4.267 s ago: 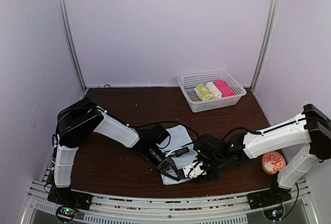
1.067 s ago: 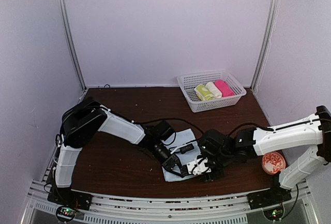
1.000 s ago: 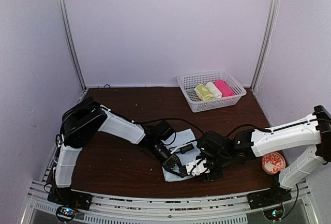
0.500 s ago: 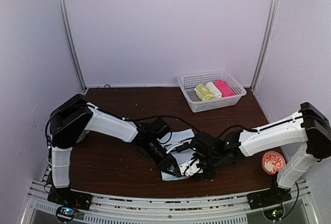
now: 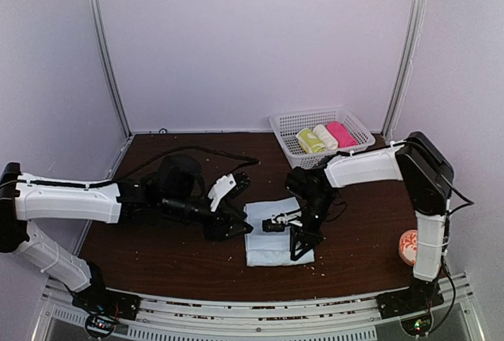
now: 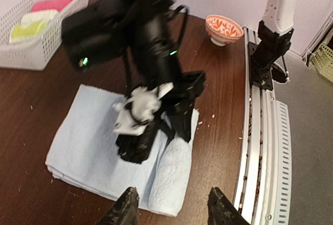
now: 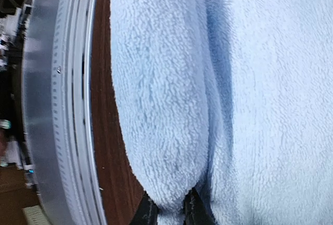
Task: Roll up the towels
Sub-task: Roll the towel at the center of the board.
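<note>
Pale blue towel (image 5: pixel 264 244) lies folded at the desk's (image 5: pixel 173 256) near centre. Right gripper (image 7: pixel 169 209) pinches its part-rolled near edge; left gripper (image 6: pixel 174 209), jaws apart and empty, hangs just left. Held at one spot only, the roll could skew or unwind.

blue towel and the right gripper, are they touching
Touching. The right wrist view shows the right gripper with both fingertips closed on the rolled edge of the blue towel, cloth pinched between them.
</note>
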